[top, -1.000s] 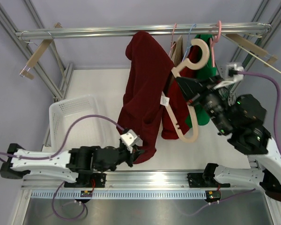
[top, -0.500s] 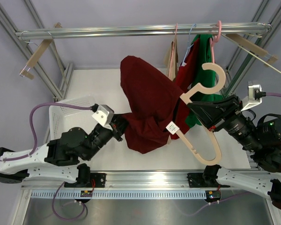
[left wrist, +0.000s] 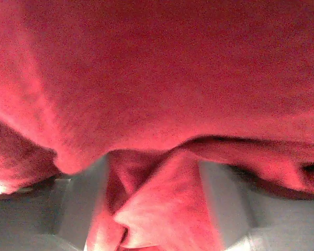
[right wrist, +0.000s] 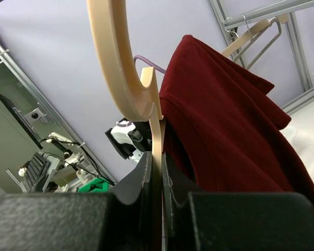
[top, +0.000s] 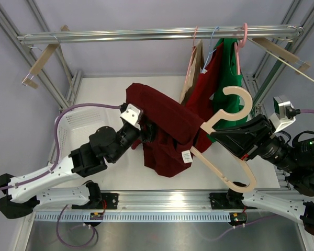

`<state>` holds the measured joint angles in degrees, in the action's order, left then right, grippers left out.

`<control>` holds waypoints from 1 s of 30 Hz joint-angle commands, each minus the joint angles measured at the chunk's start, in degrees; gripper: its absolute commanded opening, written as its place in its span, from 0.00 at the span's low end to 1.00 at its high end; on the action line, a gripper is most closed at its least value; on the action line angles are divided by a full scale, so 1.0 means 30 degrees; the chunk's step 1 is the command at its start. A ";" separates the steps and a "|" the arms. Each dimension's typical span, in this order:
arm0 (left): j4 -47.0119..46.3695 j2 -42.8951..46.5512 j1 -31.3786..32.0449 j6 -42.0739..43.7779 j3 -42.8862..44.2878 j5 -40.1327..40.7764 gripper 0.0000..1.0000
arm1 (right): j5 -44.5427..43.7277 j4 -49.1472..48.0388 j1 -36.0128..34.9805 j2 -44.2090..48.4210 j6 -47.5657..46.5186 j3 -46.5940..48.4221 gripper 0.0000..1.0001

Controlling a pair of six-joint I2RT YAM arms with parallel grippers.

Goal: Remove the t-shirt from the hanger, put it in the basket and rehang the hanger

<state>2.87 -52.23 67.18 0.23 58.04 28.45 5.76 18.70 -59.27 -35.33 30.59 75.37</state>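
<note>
Hanging in mid-air between the two arms, the dark red t-shirt (top: 165,120) is draped in a bunched heap over the surface (top: 110,89), with a white tag showing near its lower edge. One side of it lies over the pale wooden hanger (top: 227,175), whose near arm sticks out bare toward the front while its other arm is hidden in the cloth.

The right hand (top: 215,132) is pressed together on the hanger's thin neck just below the hook and holds it tilted, hook pointing up toward the rail (top: 157,34).

The left hand (top: 142,135) is pushed into the shirt from the left. From its wrist camera its fingers (left wrist: 78,204) stand spread, with a loose fold of red cloth lying between them.

A white basket (top: 76,125) sits on the surface beside the left arm. A green shirt (top: 227,68) and another red garment (top: 209,78) hang from the rail behind.
</note>
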 commanded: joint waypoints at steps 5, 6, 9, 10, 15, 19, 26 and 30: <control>-0.1017 0.0854 -0.0098 0.0333 0.1922 0.0242 0.00 | 0.0720 -0.0901 0.0009 0.1697 0.0644 -0.0016 0.00; -0.0495 0.1407 -0.0098 0.0363 0.2039 0.0650 0.00 | 0.0572 -0.0640 0.0009 0.2105 0.0586 -0.0104 0.00; -0.0256 0.2318 -0.0098 0.0713 0.2886 0.1209 0.00 | 0.0073 0.0121 0.0009 0.2780 0.0555 -0.0425 0.00; 0.0325 0.2321 -0.0098 0.1092 0.3411 0.1327 0.00 | -0.0044 0.0415 0.0009 0.2928 0.0556 -0.0514 0.00; 0.2641 0.1269 -0.0098 0.2294 0.8208 0.3719 0.00 | -0.0367 0.2227 0.0009 0.3981 0.1258 -0.2036 0.00; 0.2819 0.0389 -0.0098 0.4400 1.1377 0.5984 0.00 | -0.0337 0.3432 0.0009 0.5270 0.2253 -0.3793 0.00; 0.4169 -0.1281 -0.0127 0.6044 1.6920 0.6982 0.00 | -0.1715 0.5105 0.0009 0.6387 0.2139 -0.3739 0.00; 0.3064 -0.0935 -0.0127 0.7478 1.6282 0.8471 0.00 | -0.1598 0.5017 0.0009 0.5190 0.1728 -0.3620 0.00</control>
<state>15.29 -54.81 66.98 17.26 107.55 49.25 1.34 34.20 -59.24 -17.17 36.67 63.09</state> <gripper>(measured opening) 0.022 0.150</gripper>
